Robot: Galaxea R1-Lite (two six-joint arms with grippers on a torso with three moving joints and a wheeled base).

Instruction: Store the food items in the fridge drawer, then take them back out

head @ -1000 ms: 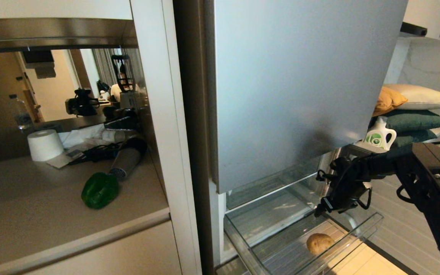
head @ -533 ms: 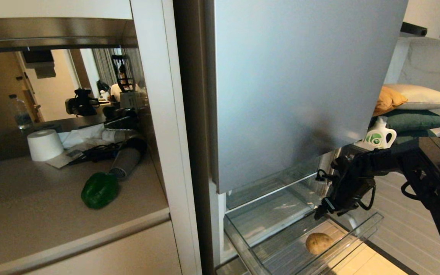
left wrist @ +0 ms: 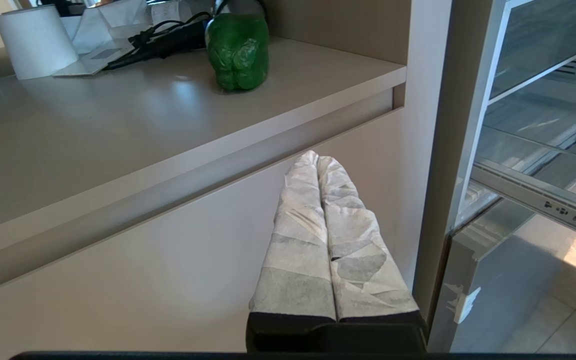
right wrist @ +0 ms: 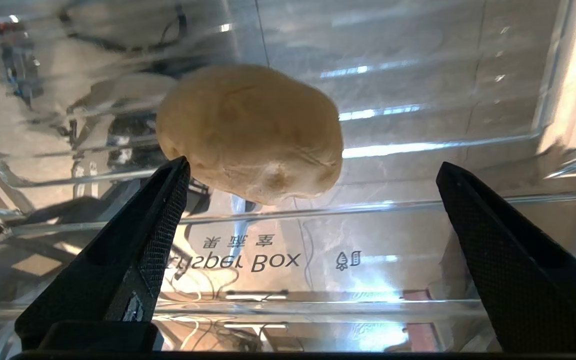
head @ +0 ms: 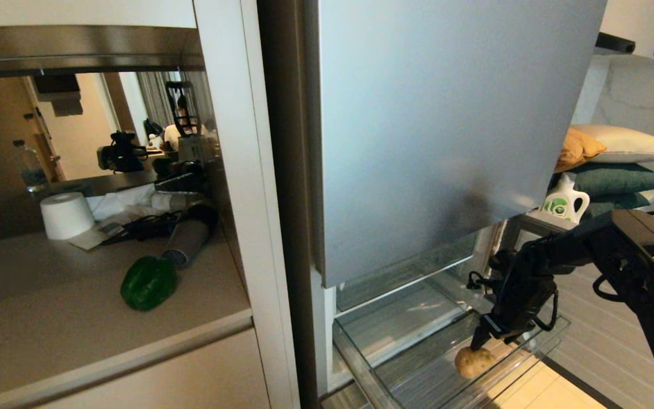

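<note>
Lowered since a second ago, right gripper (right wrist: 313,170) hangs over the tan lump (right wrist: 250,132) — jaws wide apart, nothing held.

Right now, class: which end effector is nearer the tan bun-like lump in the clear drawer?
Right. The right end effector hangs open just over the lump in the drawer; the left end effector sits shut below the counter.

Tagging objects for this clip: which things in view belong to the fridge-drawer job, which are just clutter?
Job:
- tan bun-like lump, lying in the drawer
- clear fridge drawer, pulled out
- green bell pepper, on the counter
- right tool, open over the lump
- left tool, shut, parked below the counter edge

Clutter:
- hair dryer
- paper roll
- detergent bottle
- pillows
</note>
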